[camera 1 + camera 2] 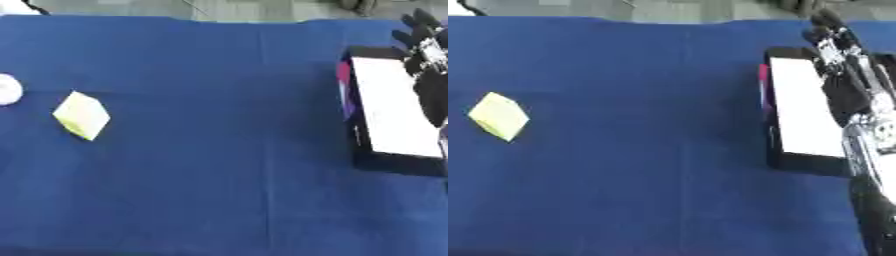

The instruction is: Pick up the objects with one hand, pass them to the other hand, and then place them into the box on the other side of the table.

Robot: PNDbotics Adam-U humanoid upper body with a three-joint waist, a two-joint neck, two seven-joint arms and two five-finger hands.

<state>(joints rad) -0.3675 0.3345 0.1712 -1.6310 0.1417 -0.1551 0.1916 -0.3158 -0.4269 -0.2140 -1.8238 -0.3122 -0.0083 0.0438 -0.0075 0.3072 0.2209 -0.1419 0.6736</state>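
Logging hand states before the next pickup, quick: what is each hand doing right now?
Left hand: not in view.
Right hand: open, fingers straight, holding nothing, over the box.

Block (81, 115) at table (219, 150) left, well apart from box (394, 107) at right edge. Round object (7, 89) just left of block, at view's edge. Right hand (849, 82) over box's far right side, fingers straight.

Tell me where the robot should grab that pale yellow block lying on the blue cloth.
Probably from above, across two opposite flat sides of the yellow block. It lies turned diamond-wise, free all round, on the left, so the left hand, not in view, suits it better than the right hand over the box.
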